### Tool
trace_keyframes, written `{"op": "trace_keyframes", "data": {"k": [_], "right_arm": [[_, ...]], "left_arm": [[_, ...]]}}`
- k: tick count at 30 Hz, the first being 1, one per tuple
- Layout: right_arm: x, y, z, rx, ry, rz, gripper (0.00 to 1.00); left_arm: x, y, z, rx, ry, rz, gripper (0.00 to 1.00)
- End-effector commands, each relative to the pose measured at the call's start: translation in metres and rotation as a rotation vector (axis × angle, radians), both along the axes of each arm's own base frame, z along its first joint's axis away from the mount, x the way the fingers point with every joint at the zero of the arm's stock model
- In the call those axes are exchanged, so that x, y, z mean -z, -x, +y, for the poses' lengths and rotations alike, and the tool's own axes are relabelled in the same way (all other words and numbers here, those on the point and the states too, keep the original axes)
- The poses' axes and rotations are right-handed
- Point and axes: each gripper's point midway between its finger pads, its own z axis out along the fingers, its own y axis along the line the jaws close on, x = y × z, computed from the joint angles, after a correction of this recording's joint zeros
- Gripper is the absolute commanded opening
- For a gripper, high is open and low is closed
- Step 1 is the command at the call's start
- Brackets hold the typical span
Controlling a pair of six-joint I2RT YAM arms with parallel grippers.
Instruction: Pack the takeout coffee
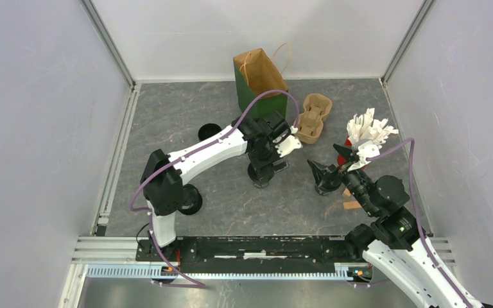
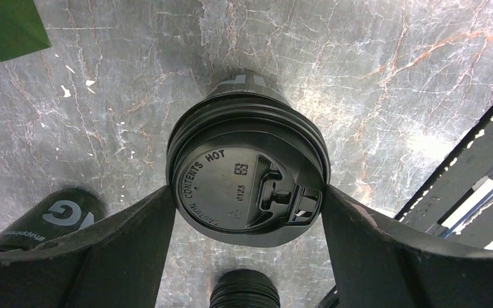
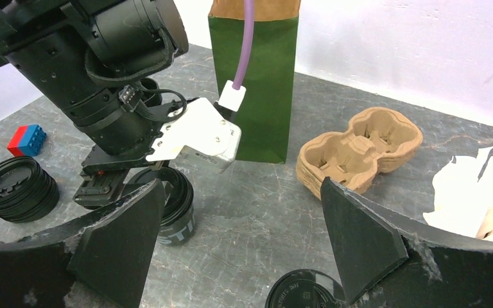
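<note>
Cup (image 2: 231, 173), capped, sits btwn spread L pincer (image 2: 247, 192); R pincer (image 3: 241, 186) gapes wide.

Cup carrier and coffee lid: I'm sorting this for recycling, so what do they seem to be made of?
Cup carrier: looks like moulded paper pulp, matte tan, with soft, rounded, slightly fibrous edges.
Coffee lid: probably thin moulded plastic, black with a dull sheen. The crisp embossed lettering and the snap tab suggest it.
</note>
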Motion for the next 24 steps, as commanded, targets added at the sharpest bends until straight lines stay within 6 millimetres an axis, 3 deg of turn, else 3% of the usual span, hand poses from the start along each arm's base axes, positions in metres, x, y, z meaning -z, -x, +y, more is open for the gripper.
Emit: {"op": "trace_keyframes", "data": {"k": [1,24], "right_arm": [[-0.031,0.004,-0.002,-0.003,-0.047,-0.073,0.98],[-0.027,0.002,-0.002,0.001,-0.025,-0.073,0.98]], "left_arm": [[-0.009,-0.011,-0.004,0.044,0.007,-0.036,0.88],[0.004,-0.014,-0.006,0.049,-0.006,0.005,0.89]]}}
